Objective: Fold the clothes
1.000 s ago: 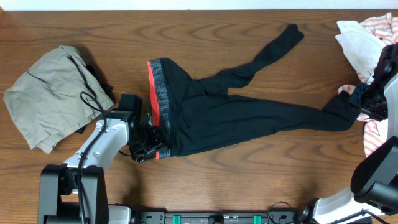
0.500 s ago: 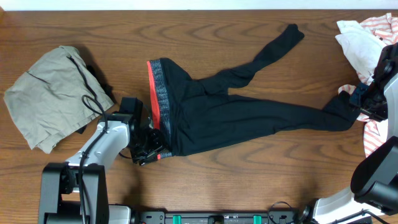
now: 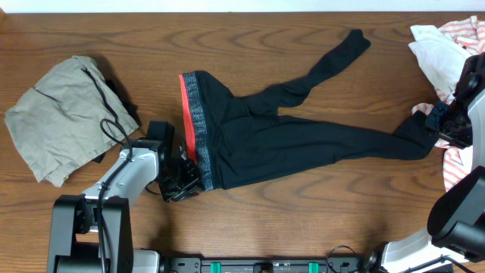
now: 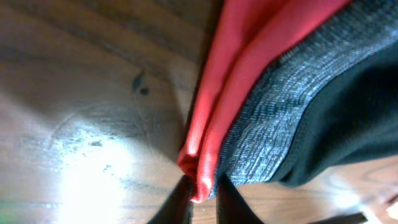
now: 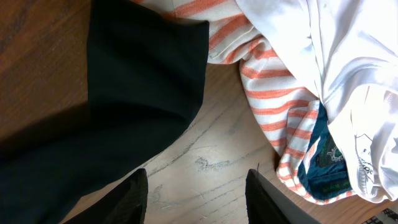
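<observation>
Black leggings (image 3: 288,144) lie spread across the middle of the wooden table (image 3: 303,220), with the grey, red-edged waistband (image 3: 193,114) to the left. One leg angles up towards the far edge and the other runs right, towards the table's end. Bare wood lies open along the near edge and between the two legs.

The left gripper (image 3: 186,178) sits at the waistband's near corner. Its wrist camera shows the fingertips (image 4: 183,199) drawn close together, pinching the red hem. The overhead view does not show this grip, because the gripper body covers the corner.

The right gripper (image 3: 439,125) hangs over the end of the long leg. Its wrist view shows the fingers (image 5: 134,193) standing apart with bare wood between them and black cloth (image 5: 124,93) running under the left one. That leg's tip is hidden from above.

A crumpled khaki garment (image 3: 64,117) lies near the left edge. White and orange-striped clothes (image 3: 443,42) crowd the right corner, cut off by the frame. Up close the heap (image 5: 311,93) touches the black leg and shows a teal scrap (image 5: 317,168).
</observation>
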Controlling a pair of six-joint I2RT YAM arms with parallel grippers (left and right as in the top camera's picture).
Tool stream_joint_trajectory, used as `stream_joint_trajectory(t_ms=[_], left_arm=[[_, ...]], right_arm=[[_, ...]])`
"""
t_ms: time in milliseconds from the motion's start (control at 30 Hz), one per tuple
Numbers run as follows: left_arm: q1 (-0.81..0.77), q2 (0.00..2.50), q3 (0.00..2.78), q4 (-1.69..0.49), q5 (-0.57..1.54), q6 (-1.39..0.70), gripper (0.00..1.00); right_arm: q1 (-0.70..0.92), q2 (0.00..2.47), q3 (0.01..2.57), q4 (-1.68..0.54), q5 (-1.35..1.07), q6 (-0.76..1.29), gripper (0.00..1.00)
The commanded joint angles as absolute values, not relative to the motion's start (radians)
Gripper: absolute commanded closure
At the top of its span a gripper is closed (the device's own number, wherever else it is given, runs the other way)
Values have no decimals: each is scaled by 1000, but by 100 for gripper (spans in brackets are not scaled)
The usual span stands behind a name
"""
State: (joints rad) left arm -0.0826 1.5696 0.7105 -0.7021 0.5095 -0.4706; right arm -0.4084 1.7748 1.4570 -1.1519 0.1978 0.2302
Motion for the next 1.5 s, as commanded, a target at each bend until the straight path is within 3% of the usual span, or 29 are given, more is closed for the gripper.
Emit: stream_joint_trajectory(t_ms=[0, 367, 867, 1200, 1467], left_arm=[[-84, 1581, 703, -697, 513, -473, 94], [-31, 1563, 709, -743, 366, -472, 94], [176, 1511, 709, -755, 148, -467, 94], [315, 1511, 709, -754, 136, -464, 94], [339, 1511, 709, -747, 130, -464, 94]], right_arm=[[-412, 1769, 1450, -1153, 197, 230, 51], [-412, 1769, 1450, -1156, 197, 230, 51], [-412, 1769, 1450, -1156, 167, 226, 51], [-412, 1769, 1450, -1153, 146, 226, 50], [-412, 1769, 1448, -1172, 25, 193, 50]])
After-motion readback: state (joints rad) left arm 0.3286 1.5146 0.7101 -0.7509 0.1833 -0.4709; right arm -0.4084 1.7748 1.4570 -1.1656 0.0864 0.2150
